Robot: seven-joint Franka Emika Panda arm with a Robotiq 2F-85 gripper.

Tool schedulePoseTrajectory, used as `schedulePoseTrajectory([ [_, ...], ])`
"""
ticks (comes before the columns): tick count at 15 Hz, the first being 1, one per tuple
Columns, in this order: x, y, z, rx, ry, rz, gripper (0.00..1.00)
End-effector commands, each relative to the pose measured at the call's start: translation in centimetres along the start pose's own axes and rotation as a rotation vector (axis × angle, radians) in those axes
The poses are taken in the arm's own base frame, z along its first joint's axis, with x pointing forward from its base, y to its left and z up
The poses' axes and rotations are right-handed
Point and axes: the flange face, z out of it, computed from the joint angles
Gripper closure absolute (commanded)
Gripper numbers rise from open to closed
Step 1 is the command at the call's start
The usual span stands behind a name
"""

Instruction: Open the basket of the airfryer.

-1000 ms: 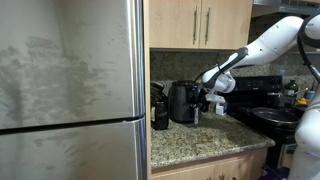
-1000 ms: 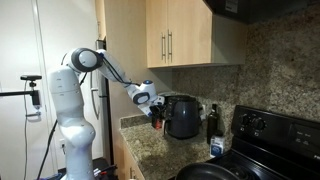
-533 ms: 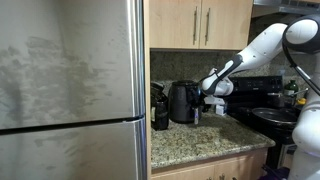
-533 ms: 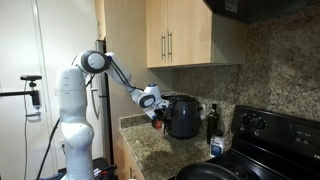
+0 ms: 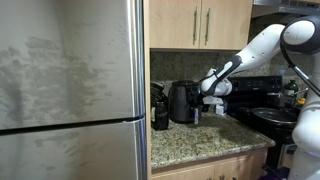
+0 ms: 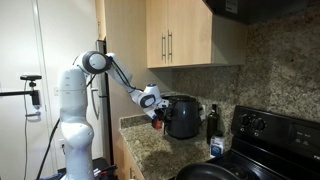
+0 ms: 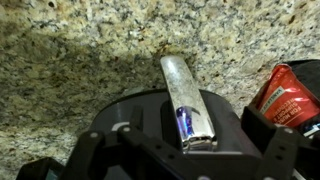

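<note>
The jaws stand wide open and hold nothing, one on each side of the silver handle (image 7: 188,100), which lies in the gap between them and sticks out from the black basket (image 7: 140,115). A red packet (image 7: 281,88) shows just beside the handle. In both exterior views the airfryer (image 5: 182,102) (image 6: 183,117) stands on the granite table (image 5: 205,142), its basket shut.

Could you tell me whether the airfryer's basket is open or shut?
Shut, apparently: the basket sits flush in the airfryer, not pulled out.
</note>
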Motion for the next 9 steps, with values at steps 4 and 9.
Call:
schedulePoseTrajectory([
  [4, 2.68, -0.97, 1.73, -0.052, 0.088, -0.056, 0.25],
  [9, 2.07, -0.42, 1.92, -0.075, 0.085, -0.057, 0.54],
])
